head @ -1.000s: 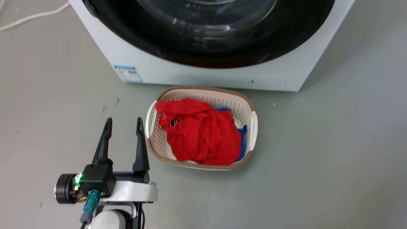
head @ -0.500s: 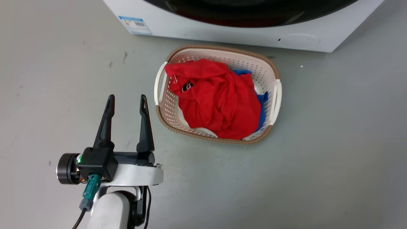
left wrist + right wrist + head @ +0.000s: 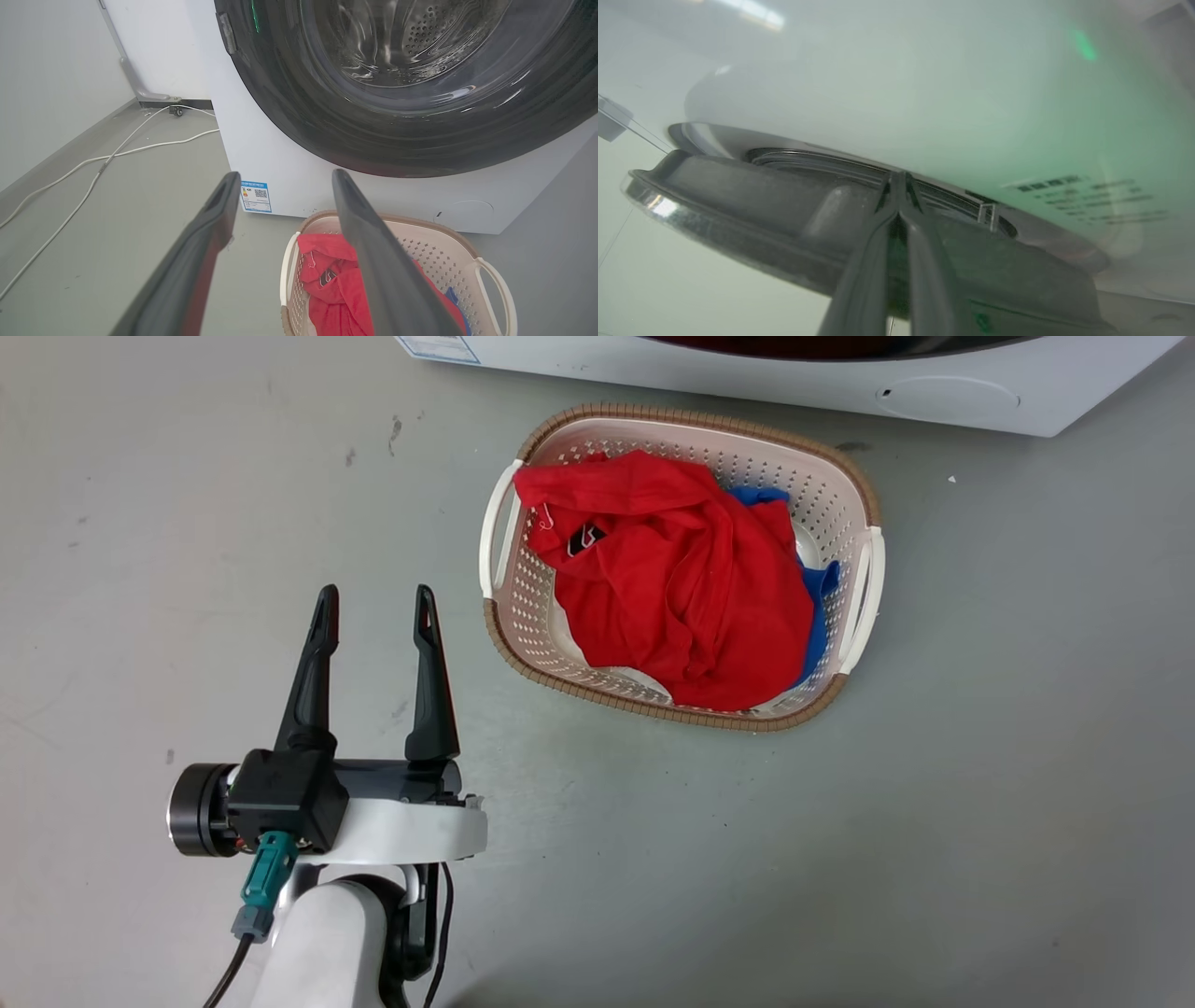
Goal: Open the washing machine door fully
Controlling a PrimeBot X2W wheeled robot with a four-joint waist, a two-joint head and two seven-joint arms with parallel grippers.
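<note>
The washing machine door (image 3: 299, 116) is a glossy black disc with a bulging glass bowl, and in the right wrist view it stands slightly ajar from the white machine front. Only its lowest sliver (image 3: 840, 345) shows at the top of the head view. My left gripper (image 3: 375, 602) hovers open over the floor left of the basket, and its fingers (image 3: 219, 210) hold nothing. In the right wrist view my right gripper (image 3: 896, 176) is shut, its tips at the gap between the door's dark grey rim (image 3: 738, 196) and the white machine front (image 3: 924, 93).
A beige laundry basket (image 3: 859, 579) with red clothes (image 3: 681, 579) and a bit of blue cloth stands on the grey floor just before the machine. White cables (image 3: 93, 163) trail across the floor to the machine's left, beside a wall.
The head camera has tilted down, so the machine has slid up towards the picture's top and the basket with it. The left gripper keeps its open pose.
</note>
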